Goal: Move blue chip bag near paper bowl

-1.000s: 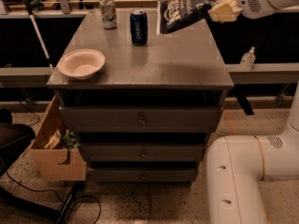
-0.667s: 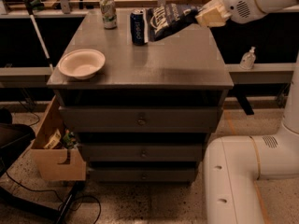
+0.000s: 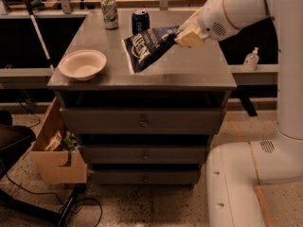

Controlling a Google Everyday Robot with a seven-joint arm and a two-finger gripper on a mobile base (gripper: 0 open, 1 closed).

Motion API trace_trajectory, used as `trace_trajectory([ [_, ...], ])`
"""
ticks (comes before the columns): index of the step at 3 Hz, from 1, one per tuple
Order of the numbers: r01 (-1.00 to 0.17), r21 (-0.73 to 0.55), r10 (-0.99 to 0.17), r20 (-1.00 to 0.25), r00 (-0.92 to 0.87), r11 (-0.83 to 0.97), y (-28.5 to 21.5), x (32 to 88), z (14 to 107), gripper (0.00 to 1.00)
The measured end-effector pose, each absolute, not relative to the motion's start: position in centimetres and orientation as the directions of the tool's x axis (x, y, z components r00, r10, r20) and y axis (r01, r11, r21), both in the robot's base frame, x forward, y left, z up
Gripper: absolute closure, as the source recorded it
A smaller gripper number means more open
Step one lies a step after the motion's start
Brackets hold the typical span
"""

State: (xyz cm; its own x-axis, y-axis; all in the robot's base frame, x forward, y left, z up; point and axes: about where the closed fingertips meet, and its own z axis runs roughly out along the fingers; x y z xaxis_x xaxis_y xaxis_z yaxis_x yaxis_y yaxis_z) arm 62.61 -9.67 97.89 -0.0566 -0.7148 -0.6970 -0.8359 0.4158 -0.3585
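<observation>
The gripper [image 3: 183,35] hangs over the back right part of the bench [image 3: 189,71], its fingers closed on the upper corner of the blue chip bag [image 3: 147,46]. The bag trails down and to the left of the gripper, tilted, with its lower corner close to the bench top; whether it touches cannot be told. The paper bowl [image 3: 83,64] sits well to the left of the gripper and nearer the front edge, with bare bench between it and the bag's hanging end. A blue soda can [image 3: 140,21] stands just behind the bag, left of the gripper, and a second can [image 3: 110,12] stands farther left at the back. The hold is only on one thin corner, so the slick bag could slip out or swing during the carry. Its loose end could also drag along the bench, or brush the soda can and tip it. If released too far over, the bag may land on the bowl's rim and shove or flip the light bowl.
</observation>
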Motion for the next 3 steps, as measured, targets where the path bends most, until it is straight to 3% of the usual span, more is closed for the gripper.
trace_trajectory([
  [3, -0.810, -0.343, -0.769, -0.609, -0.193, 0.475, -8.1, 65.9, 91.8, 0.98],
])
